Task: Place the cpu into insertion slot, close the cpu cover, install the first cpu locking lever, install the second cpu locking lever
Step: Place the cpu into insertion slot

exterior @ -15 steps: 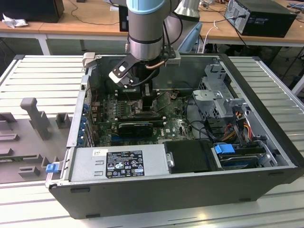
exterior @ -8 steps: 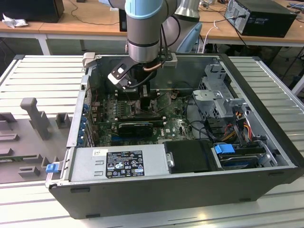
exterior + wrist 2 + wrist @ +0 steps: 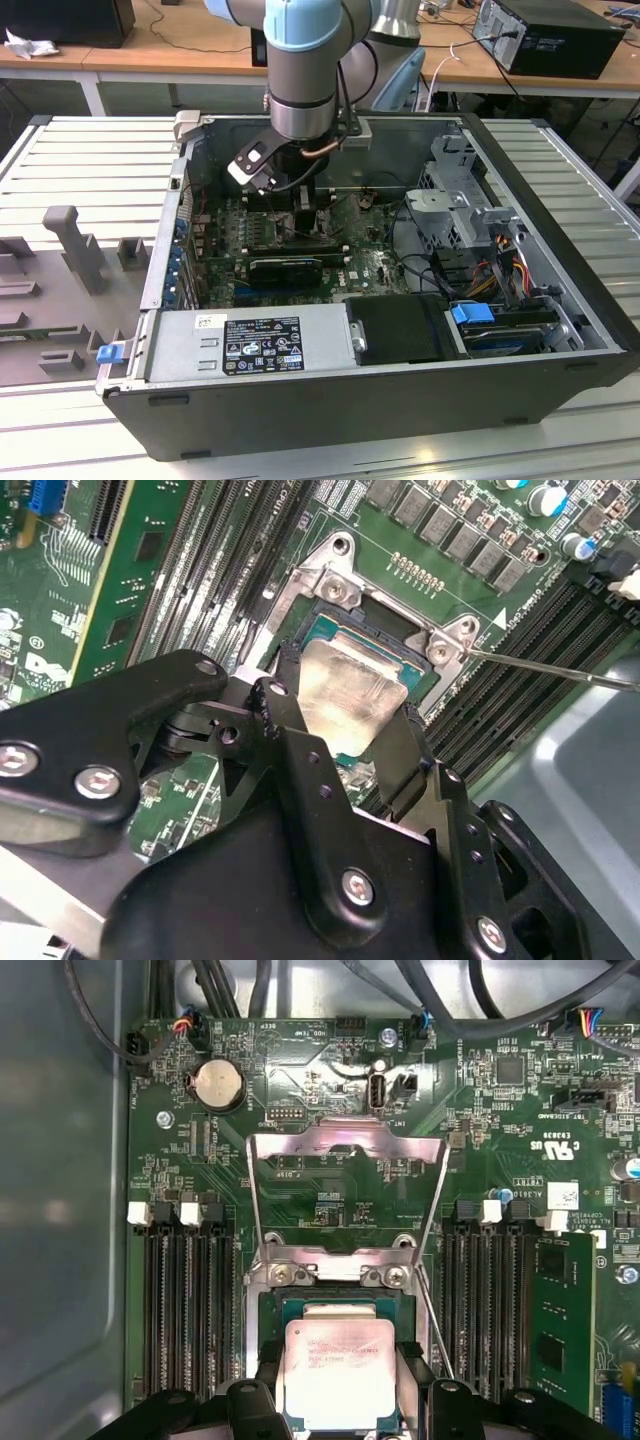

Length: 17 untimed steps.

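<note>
The cpu (image 3: pixel 340 1380) (image 3: pixel 345 690), a pale silver square chip, sits level over the insertion slot (image 3: pixel 330 580), a dark socket with a silvery rim. My gripper (image 3: pixel 340 1355) (image 3: pixel 345 705) is shut on the cpu, one black finger (image 3: pixel 268 1358) against each side edge. The cpu cover (image 3: pixel 345 1143), a silvery frame with a window, stands swung up and open behind the socket. A thin locking lever rod (image 3: pixel 560 670) sticks out free beside the socket. In the exterior view my gripper (image 3: pixel 305 205) reaches down into the open computer case onto the motherboard.
Long black memory slots (image 3: pixel 185 1300) (image 3: pixel 490 1300) flank the socket, with a green module (image 3: pixel 560 1330) beyond. A coin battery (image 3: pixel 217 1082) and cables lie past the cover. The grey case wall (image 3: pixel 60 1210) is close. A power supply (image 3: pixel 250 345) and drive cage (image 3: pixel 460 200) fill the case.
</note>
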Available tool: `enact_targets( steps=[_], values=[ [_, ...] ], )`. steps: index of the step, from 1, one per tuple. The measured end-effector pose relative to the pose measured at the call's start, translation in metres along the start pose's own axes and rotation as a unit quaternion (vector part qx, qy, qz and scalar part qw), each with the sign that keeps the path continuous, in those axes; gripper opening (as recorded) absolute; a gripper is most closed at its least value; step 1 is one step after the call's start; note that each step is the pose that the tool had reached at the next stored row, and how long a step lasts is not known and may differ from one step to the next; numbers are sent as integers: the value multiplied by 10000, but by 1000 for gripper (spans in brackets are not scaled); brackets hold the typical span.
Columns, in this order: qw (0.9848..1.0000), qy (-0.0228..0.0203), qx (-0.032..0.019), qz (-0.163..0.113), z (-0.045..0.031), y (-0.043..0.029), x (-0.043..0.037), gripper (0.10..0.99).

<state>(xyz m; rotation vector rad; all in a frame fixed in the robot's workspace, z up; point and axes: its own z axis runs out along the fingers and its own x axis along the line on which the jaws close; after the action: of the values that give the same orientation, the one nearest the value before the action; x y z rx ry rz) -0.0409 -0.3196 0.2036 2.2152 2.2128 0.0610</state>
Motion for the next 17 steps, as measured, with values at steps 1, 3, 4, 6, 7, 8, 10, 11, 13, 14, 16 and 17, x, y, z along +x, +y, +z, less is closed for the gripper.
enact_targets(
  steps=[1,3,4,6,7,8,10,11,13,14,16,17],
  values=[
    [10000,0,2,0,10,0,0,529],
    [10000,0,7,0,31,-1,-1,529],
    [10000,-1,7,0,32,-1,-1,529],
    [10000,-1,7,0,33,-1,-1,529],
    [10000,-1,7,0,33,-1,-1,541],
    [10000,2,6,0,34,-1,-1,541],
    [10000,8,6,1,31,-1,-1,608],
    [10000,12,7,2,17,-1,-1,608],
    [10000,16,7,4,-11,0,0,608],
    [10000,16,6,4,-21,1,1,608],
    [10000,15,7,5,-37,1,1,608],
    [10000,16,7,6,-43,1,1,608]
  ],
)
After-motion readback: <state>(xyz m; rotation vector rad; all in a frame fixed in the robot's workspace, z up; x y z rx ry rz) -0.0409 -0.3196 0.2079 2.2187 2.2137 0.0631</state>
